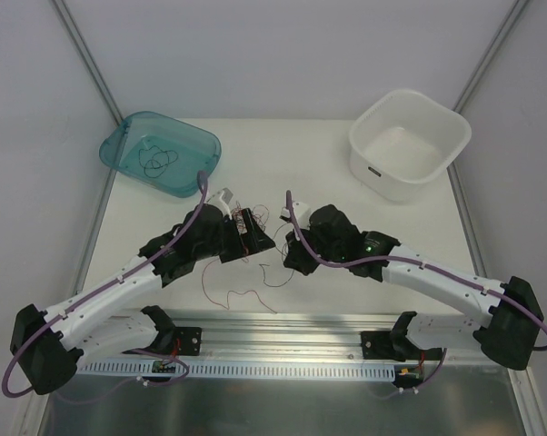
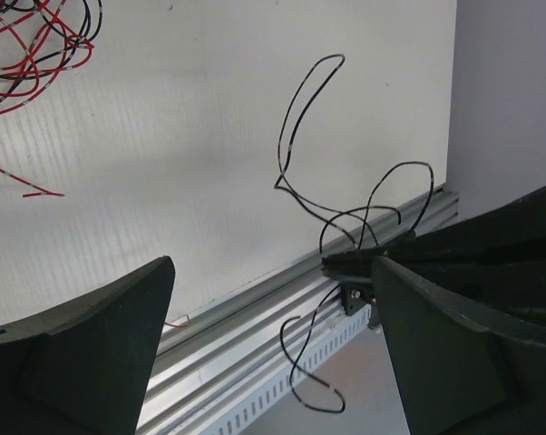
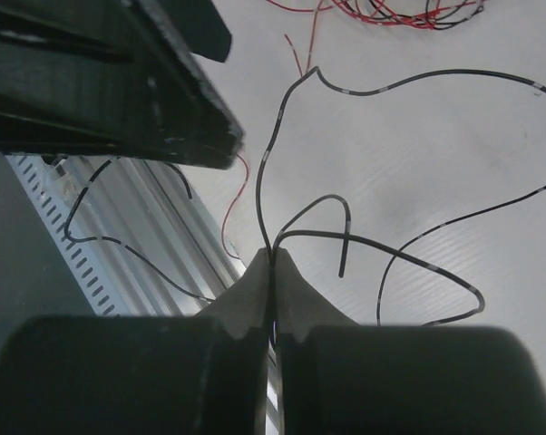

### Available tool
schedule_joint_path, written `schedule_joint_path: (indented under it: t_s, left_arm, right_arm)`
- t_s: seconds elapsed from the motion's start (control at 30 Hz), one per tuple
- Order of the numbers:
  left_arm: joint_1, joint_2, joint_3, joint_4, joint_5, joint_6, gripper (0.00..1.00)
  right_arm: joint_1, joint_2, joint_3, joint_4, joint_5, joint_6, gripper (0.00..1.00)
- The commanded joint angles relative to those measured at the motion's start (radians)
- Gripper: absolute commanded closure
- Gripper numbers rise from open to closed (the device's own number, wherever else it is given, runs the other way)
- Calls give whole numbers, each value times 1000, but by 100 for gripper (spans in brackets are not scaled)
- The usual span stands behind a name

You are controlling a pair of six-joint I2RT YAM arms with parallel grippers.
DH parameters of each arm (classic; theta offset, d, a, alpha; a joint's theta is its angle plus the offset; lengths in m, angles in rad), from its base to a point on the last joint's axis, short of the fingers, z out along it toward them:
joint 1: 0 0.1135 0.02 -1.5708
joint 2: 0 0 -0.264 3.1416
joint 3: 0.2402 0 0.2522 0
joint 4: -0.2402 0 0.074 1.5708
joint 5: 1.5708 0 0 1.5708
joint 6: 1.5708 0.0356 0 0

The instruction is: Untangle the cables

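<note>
The cables are thin red and black strands. A tangle of them [image 1: 253, 216] lies by my left gripper [image 1: 249, 243]; it also shows in the left wrist view [image 2: 33, 41] and the right wrist view [image 3: 382, 11]. My right gripper [image 3: 273, 258] is shut on a curly black wire [image 3: 282, 136] and holds it off the table. In the left wrist view that black wire [image 2: 296, 136] loops up from the right gripper's tip [image 2: 364, 263]. My left gripper [image 2: 273, 272] is wide open and empty, close beside the right gripper [image 1: 283, 259].
A teal tray [image 1: 190, 173] at the back left holds a black wire [image 1: 155, 159]. A white bin [image 1: 437, 163] stands at the back right. Loose red strands [image 1: 242, 295] lie near the metal rail [image 1: 283, 322] at the table's front edge.
</note>
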Motion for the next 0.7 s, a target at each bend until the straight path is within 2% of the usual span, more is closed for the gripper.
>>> schedule_joint_path:
  t_s: [0.0,0.43,0.67]
  left_arm:
    - [-17,-7,36,29,-59,-74,10]
    - [-99,54,25,107,-76,-107,14]
    - [-106,75,3,149,-39,-115,25]
  right_arm:
    - [42,-12,34,93,24,22,99]
    - [110,25,0,211,32,52,99]
    - [110,30,-25,272,-2,99,99]
